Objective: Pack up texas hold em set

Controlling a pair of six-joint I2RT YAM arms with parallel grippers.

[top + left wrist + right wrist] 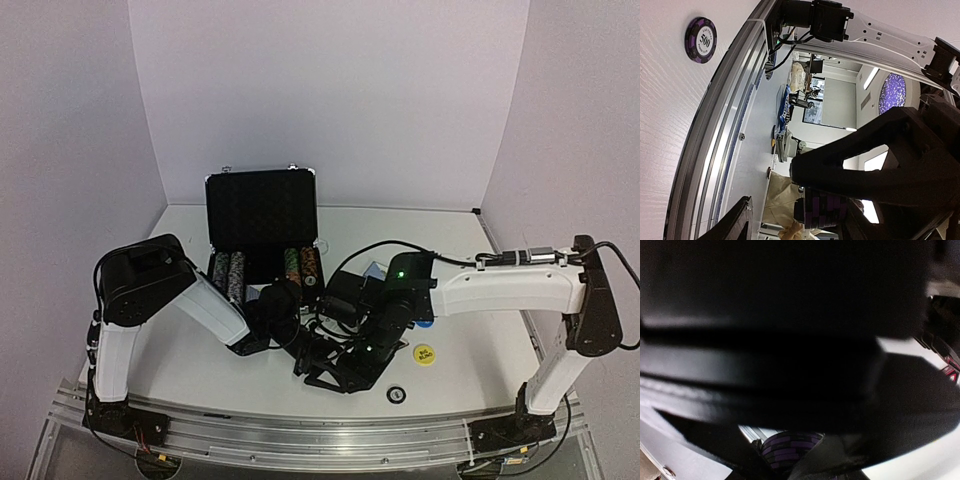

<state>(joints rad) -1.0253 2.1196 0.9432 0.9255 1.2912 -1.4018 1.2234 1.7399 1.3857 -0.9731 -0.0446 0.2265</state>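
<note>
Though obscured, purple chip stack [822, 207] in grip of right end effector [790, 462], left end effector [305, 358] half-open alongside.

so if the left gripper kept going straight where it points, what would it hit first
Most likely the chip stack just ahead of it, seemingly held by the right gripper; depth is hard to judge.

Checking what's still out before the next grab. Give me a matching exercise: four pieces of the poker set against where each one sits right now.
Things:
1 case
2 yellow button
3 loose 500 chip
4 purple chip stack

Places:
A flat on the table, right beside the front rail
B at the back, standing open
C gripped in the right gripper
D flat on the table's right half, farther from the rail

Pairs: 1-B, 2-D, 3-A, 4-C
</note>
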